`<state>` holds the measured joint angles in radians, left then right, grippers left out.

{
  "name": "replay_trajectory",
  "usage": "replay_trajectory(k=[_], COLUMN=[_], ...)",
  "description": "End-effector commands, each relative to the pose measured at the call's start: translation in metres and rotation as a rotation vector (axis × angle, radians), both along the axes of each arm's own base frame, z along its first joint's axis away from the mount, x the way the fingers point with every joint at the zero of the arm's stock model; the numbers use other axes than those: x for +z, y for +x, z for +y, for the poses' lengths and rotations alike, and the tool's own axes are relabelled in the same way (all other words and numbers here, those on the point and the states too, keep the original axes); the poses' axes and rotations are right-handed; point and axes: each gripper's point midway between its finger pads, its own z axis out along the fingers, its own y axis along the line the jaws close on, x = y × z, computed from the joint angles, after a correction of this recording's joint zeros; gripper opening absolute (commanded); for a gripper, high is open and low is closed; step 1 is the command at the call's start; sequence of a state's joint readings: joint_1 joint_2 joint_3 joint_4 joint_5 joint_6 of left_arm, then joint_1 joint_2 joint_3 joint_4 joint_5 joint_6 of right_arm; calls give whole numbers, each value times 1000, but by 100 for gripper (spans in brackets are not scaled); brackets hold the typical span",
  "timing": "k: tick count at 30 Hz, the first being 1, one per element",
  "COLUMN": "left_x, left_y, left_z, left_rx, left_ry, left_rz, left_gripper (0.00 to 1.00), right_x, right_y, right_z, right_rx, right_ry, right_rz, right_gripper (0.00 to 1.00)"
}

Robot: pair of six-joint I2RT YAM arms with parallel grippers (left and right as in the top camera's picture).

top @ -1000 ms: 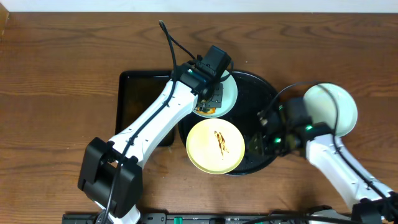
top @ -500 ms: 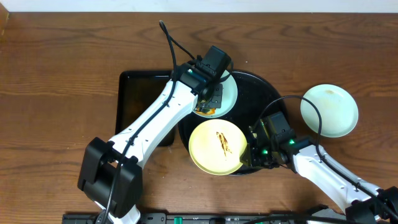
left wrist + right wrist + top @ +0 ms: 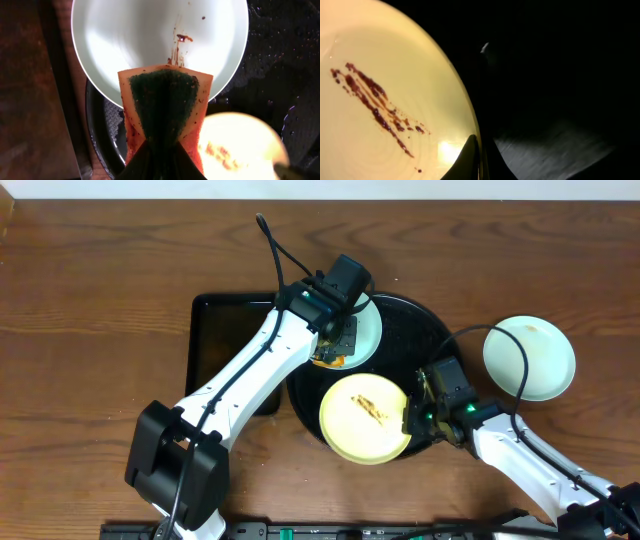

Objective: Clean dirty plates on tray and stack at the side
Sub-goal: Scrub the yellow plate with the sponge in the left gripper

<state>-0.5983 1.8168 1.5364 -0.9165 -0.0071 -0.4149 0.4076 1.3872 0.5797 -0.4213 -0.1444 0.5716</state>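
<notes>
My left gripper (image 3: 336, 343) is shut on an orange sponge with a green scouring face (image 3: 165, 102). It holds the sponge above the near rim of a pale blue plate (image 3: 365, 330) that lies on the round black tray (image 3: 425, 330). A little brown sauce remains on that plate (image 3: 160, 45). My right gripper (image 3: 412, 420) is shut on the right rim of the pale yellow plate (image 3: 365, 418), which has a brown smear (image 3: 375, 100) and lies over the tray's front edge. A second pale blue plate (image 3: 529, 358) sits on the table to the right of the tray.
A smaller black rectangular tray (image 3: 225, 345) lies left of the round tray, partly under my left arm. The wooden table (image 3: 100, 300) surrounds both trays. The round tray's wet floor (image 3: 280, 75) shows beside the sponge.
My right gripper moved down to the yellow plate, shut on its rim, and shifted the plate to the right. The left arm stayed put.
</notes>
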Motion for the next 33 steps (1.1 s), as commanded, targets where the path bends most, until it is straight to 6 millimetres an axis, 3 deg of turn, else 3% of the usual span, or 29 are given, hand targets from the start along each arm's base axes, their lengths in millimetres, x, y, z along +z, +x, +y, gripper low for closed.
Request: replay_trajectory(k=[1,5,10,13,21,26,33], left_x=[7,8,1,-10,-35,-47,-65], left_y=[-3,-14,-28,-42,-74,-86,-89], left_z=[-2,-20,-41,-67,-107,-122,-127], left_rx=[-15,-51,-101,-165,-280,-315,-270], left_ry=[-25,-114,-198,-291,-361,-359,-366], left_rz=[5,59,107,144,173,185,240], left_gripper=[12,8,8,8,8,8,8], right_x=[1,5,1,-2,-3,-3,-4], right_y=[23,36,24,17,16,14,13], right_z=[-32,-36,-37,-39,-40,-40,-41], right_rx=[-69,-65,-48,-44,-43,-42,-42], right_ry=[-148,-176,-192,-205,-205,-209,-212], right_rz=[-104,-166,-120,-90,-87,-79,-73], right_gripper=[1,1,1,1,1,1,1])
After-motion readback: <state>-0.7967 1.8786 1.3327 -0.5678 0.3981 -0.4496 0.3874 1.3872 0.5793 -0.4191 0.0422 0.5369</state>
